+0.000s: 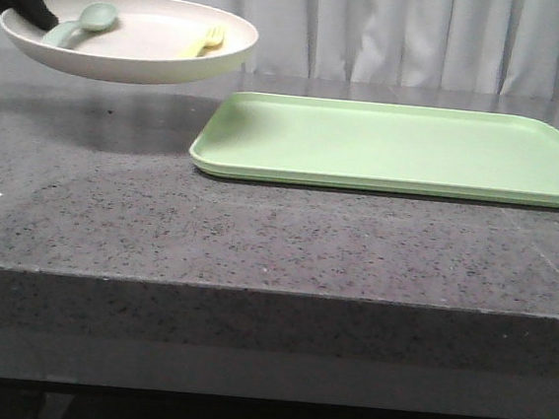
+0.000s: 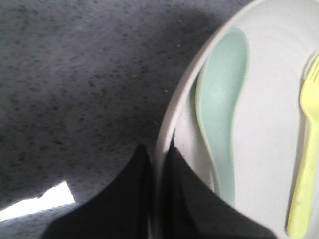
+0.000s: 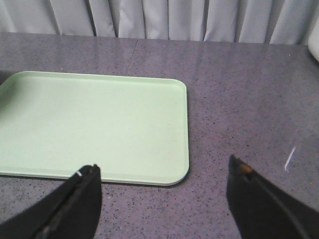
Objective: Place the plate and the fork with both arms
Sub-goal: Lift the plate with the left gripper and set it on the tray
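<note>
Here left gripper (image 2: 158, 199) pinches rim of large round off-white matte plate (image 1: 147, 43), fingers on either side of edge, plate held in air above dark speckled stone table (image 1: 257, 237), left of flat rectangular light-green tray (image 1: 404, 147). Small pale-yellow plastic fork (image 2: 305, 164) and muted grey-green spoon (image 2: 222, 109) lie side by side in plate. Right gripper (image 3: 164, 199) spread wide, holding nothing, above table at tray's corner.

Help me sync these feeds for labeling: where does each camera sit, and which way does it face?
Front: faces forward over the table; left hand holds the plate aloft beside the tray.
Left wrist: on the left arm, looking down at the rim-pinching fingers, spoon, fork.
Right wrist: above the table, the open right hand facing the tray.
Shared: the tray (front, right wrist).
</note>
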Robot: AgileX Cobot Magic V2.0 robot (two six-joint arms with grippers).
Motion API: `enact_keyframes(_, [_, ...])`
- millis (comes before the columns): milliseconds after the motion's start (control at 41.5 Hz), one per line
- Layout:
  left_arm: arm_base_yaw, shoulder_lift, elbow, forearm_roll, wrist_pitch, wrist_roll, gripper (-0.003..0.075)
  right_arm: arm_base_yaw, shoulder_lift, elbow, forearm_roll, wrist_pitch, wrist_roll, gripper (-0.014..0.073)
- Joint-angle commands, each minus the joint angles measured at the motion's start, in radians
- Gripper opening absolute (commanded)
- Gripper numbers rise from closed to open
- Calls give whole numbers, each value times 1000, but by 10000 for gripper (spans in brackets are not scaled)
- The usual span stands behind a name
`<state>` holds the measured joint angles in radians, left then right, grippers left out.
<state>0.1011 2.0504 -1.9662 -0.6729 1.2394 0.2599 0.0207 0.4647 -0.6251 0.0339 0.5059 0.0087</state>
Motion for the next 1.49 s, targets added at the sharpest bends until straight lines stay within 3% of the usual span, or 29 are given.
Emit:
enact_keyframes(0, [-53, -74, -37, -103, 25, -51, -18, -7, 12, -37, -10, -73, 2, 549])
enact_keyframes(241, [-212, -74, -37, -96, -39, -133, -18, -7, 12, -37, -10, -73, 2, 549])
enact_keyframes(602, [-457, -7, -41, 19, -263, -360, -18, -7, 12, -37, -10, -73, 2, 549])
enact_keyframes(891, [-521, 61, -41, 56, -400, -480, -18, -7, 12, -37, -10, -71, 2, 549])
enact_keyframes(1204, [-530, 77, -43, 114, -397, -511, -13, -7, 12, -37, -10, -70, 2, 549])
enact_keyframes(1300, [-530, 77, -43, 114, -392, -491, 42, -7, 12, -37, -10, -69, 2, 549])
enact_keyframes(1468, [-530, 77, -43, 114, -391, -475, 306, -7, 12, -37, -10, -67, 2, 549])
